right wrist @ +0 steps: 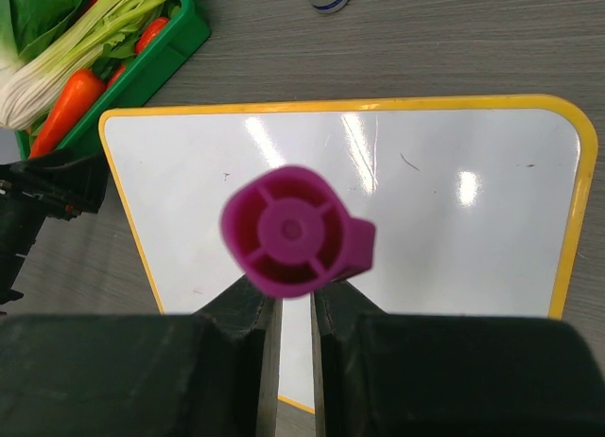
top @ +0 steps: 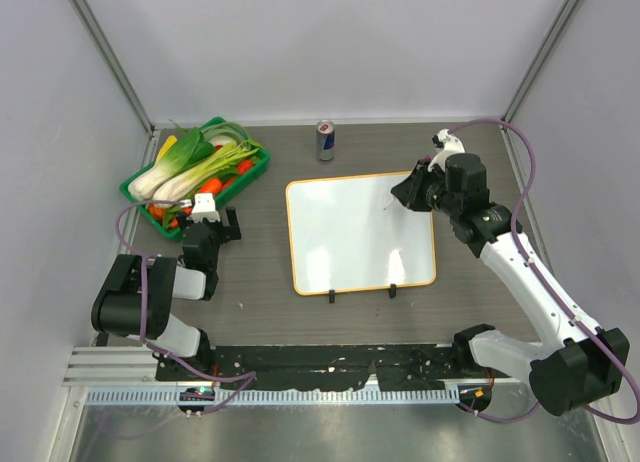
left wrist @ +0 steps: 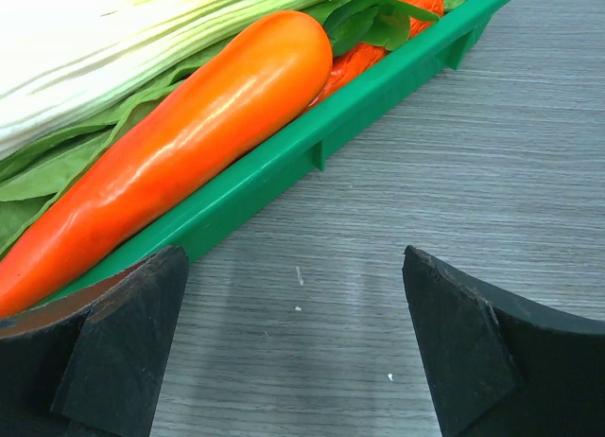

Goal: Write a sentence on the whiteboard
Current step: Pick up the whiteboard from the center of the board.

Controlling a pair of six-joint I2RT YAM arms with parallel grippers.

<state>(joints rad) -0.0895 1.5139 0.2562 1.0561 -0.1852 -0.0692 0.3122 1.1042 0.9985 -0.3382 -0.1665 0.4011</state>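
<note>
The whiteboard [top: 345, 247] lies flat mid-table, white with an orange-tan rim and two black clips [top: 331, 296] on its near edge. It fills much of the right wrist view [right wrist: 454, 238]. No sentence shows on it, only a few faint specks. My right gripper [top: 412, 194] hovers over the board's far right corner, shut on a magenta marker [right wrist: 288, 231] whose capped end faces the camera; its tip is hidden. The right gripper [right wrist: 295, 305] has its jaws close together. My left gripper [top: 218, 222] is open and empty by the green tray, and shows the same in the left wrist view [left wrist: 293, 267].
A green tray [top: 133, 195] of leafy greens and carrots stands at the far left; its rim [left wrist: 312, 139] and an orange carrot [left wrist: 189, 144] are just ahead of my left fingers. A drink can [top: 325, 140] stands behind the board. Walls enclose three sides.
</note>
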